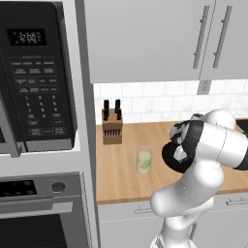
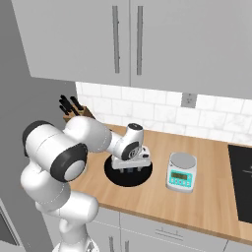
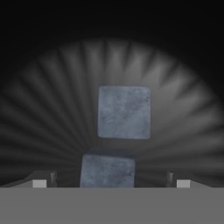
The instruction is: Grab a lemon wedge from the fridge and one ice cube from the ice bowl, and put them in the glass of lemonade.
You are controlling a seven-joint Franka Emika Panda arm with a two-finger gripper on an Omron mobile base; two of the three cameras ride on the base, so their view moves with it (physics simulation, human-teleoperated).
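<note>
1. Ice bowl (image 2: 117, 176): wide black dish on the wooden counter (image 2: 206, 202), in front of the arm; ribbed inner wall shows in the hand view.
2. Ice cubes: two grey-blue blocks inside the bowl; the upper cube (image 3: 124, 112) in full view, the lower cube (image 3: 107, 171) cut off at its bottom edge.
3. Gripper (image 2: 131, 169): pointed down into the bowl, jaws spread wide and holding nothing; the lower cube lies between the two tips.
4. Glass of lemonade (image 1: 144, 160): clear tumbler, pale yellow-green contents, just beside the bowl on its left, upright; a yellow-green piece seems to float in it, too small to be sure.
5. Knife block (image 1: 112, 126): wooden, black handles, behind the glass by the tiled wall.
6. Scale (image 2: 181, 172): grey, teal display, right of the bowl, apart from it.
7. Microwave (image 1: 34, 77) over oven (image 1: 43, 213), at left.
8. Arm: its elbow covers most of the bowl in the left base view.
</note>
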